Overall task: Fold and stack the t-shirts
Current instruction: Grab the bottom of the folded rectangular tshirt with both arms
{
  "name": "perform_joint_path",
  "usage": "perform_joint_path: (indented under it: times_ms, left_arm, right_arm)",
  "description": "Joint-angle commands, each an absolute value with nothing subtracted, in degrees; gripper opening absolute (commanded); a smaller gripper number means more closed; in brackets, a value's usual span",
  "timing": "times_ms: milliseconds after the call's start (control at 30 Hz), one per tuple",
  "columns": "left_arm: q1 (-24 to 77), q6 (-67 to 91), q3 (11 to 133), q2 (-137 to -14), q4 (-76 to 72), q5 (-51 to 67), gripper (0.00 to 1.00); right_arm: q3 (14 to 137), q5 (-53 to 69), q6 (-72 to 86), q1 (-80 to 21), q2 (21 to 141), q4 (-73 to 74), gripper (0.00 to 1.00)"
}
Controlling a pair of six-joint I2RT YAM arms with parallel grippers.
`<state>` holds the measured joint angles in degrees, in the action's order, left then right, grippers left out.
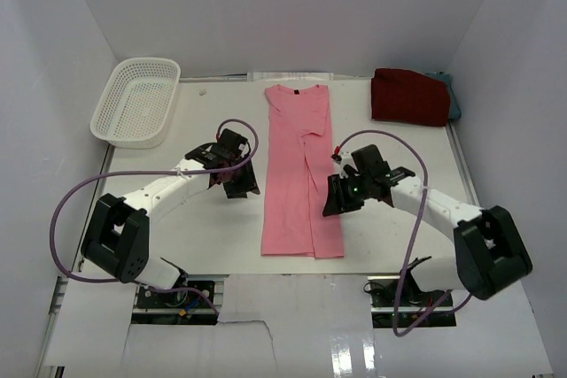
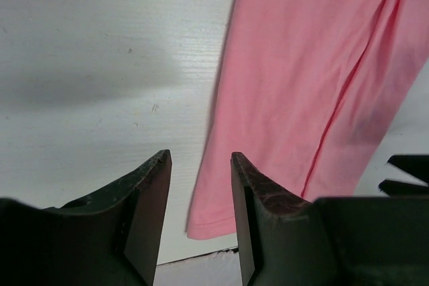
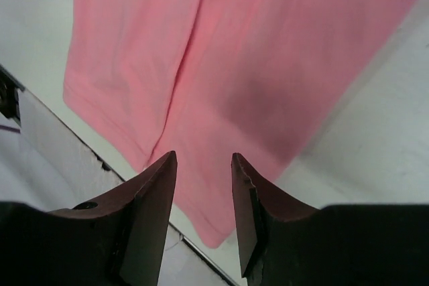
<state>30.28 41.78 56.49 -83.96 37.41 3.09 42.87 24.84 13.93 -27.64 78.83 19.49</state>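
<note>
A light pink t-shirt [image 1: 299, 170] lies flat in the middle of the table, folded lengthwise into a narrow strip, collar at the far end. My left gripper [image 1: 239, 185] hovers open just left of its left edge, nothing between the fingers; its wrist view shows the pink t-shirt [image 2: 315, 85] and its lower corner beyond the left gripper [image 2: 201, 165]. My right gripper [image 1: 334, 199] hovers open over the strip's right edge. In its wrist view the pink t-shirt [image 3: 234, 58] fills the space past the right gripper [image 3: 204, 162]. A folded dark red t-shirt [image 1: 408, 96] rests at the far right, on a teal-grey t-shirt [image 1: 453, 95].
A white perforated basket [image 1: 136, 102] stands at the far left corner. White walls enclose the table on three sides. The table's near edge [image 1: 283, 276] runs just below the shirt's hem, with the arm bases beyond it.
</note>
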Motion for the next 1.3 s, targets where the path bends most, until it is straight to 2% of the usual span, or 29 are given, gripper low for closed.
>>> perform_joint_path:
  times_ms: [0,200,400,567,800,1267]
  left_arm:
    - [30.4,40.3,57.5,-80.9,34.1,3.1,0.52]
    - [30.4,37.9,62.9,-85.4,34.6,1.0,0.52]
    - [29.3,37.2,65.1,-87.9,34.5,0.9,0.52]
    - [26.9,36.6,64.6,-88.7,34.4,2.1,0.52]
    - [25.8,36.1,63.8,-88.5,34.1,2.6,0.52]
    - [25.0,35.9,62.8,-88.3,33.8,3.3,0.52]
  right_arm:
    - [41.9,17.9,16.4,-34.0,70.2,20.2,0.45]
    - [43.0,9.3,22.4,-45.4,67.4,26.1,0.44]
    - [44.6,2.1,28.3,-56.2,71.8,30.4,0.43]
    - [45.5,-1.7,31.9,-61.0,75.0,31.8,0.43]
    - [45.6,-3.0,33.6,-62.8,77.5,32.1,0.37]
    - [45.0,-1.5,33.3,-63.3,80.9,27.9,0.37]
